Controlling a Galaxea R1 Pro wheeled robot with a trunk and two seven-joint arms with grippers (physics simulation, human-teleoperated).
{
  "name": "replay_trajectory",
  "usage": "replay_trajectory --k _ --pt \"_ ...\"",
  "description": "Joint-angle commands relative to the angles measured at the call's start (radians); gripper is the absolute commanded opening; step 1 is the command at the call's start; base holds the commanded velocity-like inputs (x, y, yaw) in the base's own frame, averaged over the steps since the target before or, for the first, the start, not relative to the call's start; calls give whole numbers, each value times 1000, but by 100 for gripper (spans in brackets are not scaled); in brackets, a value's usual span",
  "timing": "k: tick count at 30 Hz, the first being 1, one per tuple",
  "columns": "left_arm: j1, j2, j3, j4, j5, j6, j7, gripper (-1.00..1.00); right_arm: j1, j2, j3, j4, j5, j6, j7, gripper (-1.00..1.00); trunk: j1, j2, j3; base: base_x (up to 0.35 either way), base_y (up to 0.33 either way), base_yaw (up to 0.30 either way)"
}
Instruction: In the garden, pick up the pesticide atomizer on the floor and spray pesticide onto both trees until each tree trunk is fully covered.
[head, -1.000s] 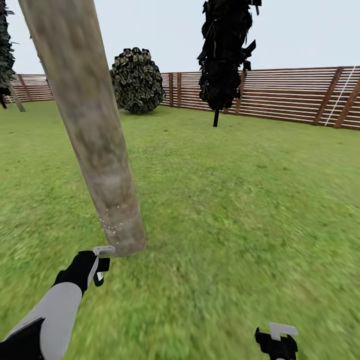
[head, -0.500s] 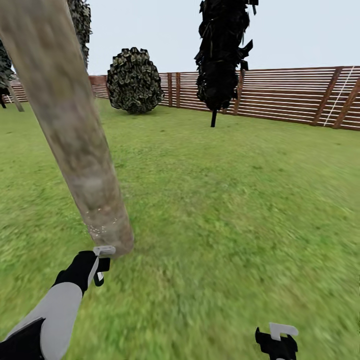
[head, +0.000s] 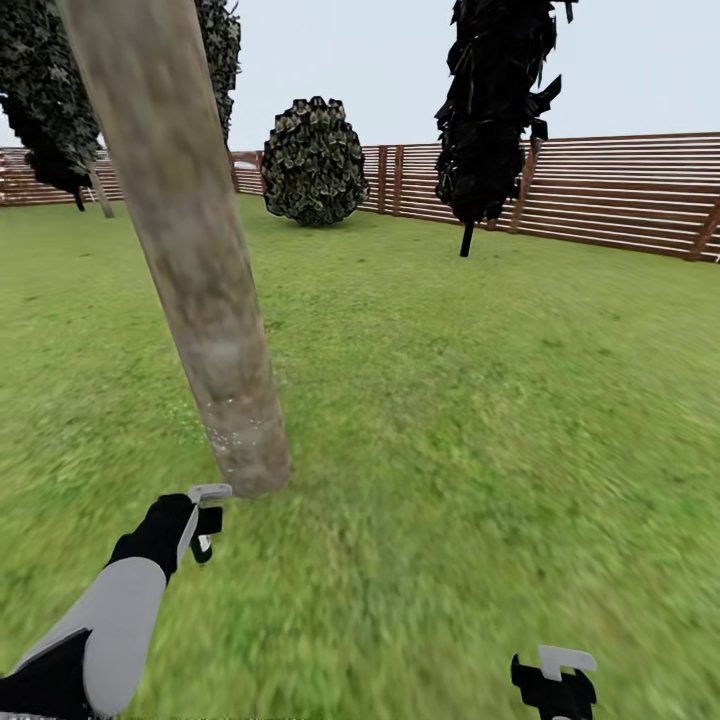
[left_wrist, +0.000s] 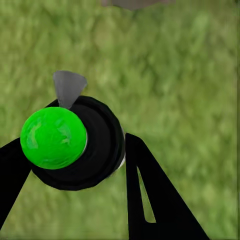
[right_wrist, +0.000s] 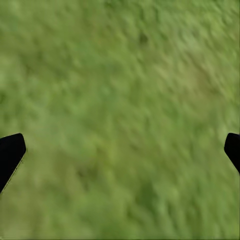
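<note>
Thick mottled grey-beige tree trunk leans across the head view, its top cut off by the frame edge; crown unseen. Pale specks cling to the lower trunk near its foot.

Left claw held low just before the trunk's foot, white tab uppermost. From the head the thing it carries is hard to make out. Left wrist view is clearer: the two black fingers are closed around a small dark round-bodied pesticide atomizer, seen end-on, with a bright green cap and a thin grey spray head. A grey sliver at that frame's edge is too cut off to identify.

Right claw half cut by the bottom edge of the head view. Its wrist camera shows two black fingertips spread wide apart over blurred grass, nothing between them.

Floor: green lawn, smeared and soft throughout. Brown horizontal-slat wooden fence closes the far side. Before it, a round dark shrub and a narrow dark conifer; more dark foliage behind the trunk. Pale grey sky.
</note>
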Motion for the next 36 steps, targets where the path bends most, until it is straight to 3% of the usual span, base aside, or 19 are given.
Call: replay_trajectory --k 1,5,10,13,14,15,17,19,22,36 --pt "-11 -4 4 -4 -10 6 -5 -100 -1 0 -8 2 11 -4 -4 100 0 0 -1 -1 -1 94" --pt "-107 -12 2 3 -8 37 -9 -100 -1 -3 -6 2 12 -4 -5 100 0 0 -1 0 0 25" --pt "-169 -4 -1 -4 -9 101 -43 -100 -1 -3 -8 2 11 -4 -5 100 0 0 -1 0 0 0" --pt "-173 18 -2 -10 -14 107 -99 -100 -1 -7 -8 2 11 -4 -5 100 0 0 -1 0 0 0" --pt "-169 53 -4 -11 -15 109 -123 -100 -1 -9 -8 2 11 -4 -5 100 0 0 -1 0 0 0" --pt "-165 61 -6 -11 -16 108 -127 -100 -1 -9 -8 2 11 -4 -5 100 0 0 -1 0 0 0" --pt "-163 61 -18 -10 -16 108 -129 -100 -1 -9 -8 2 11 -4 -5 100 0 0 -1 0 0 0" --pt "-161 49 -94 -11 -15 108 -129 -100 -1 -9 -8 2 11 -4 -5 100 0 0 -1 10 -3 0" --pt "-162 37 -125 -12 -13 108 -128 -100 -1 -9 -7 2 11 -4 -5 100 0 0 -1 150 -101 0" --pt "-160 43 -128 -42 -11 109 -128 -100 -1 -9 -6 2 11 -4 -5 100 0 0 -1 79 -237 0"
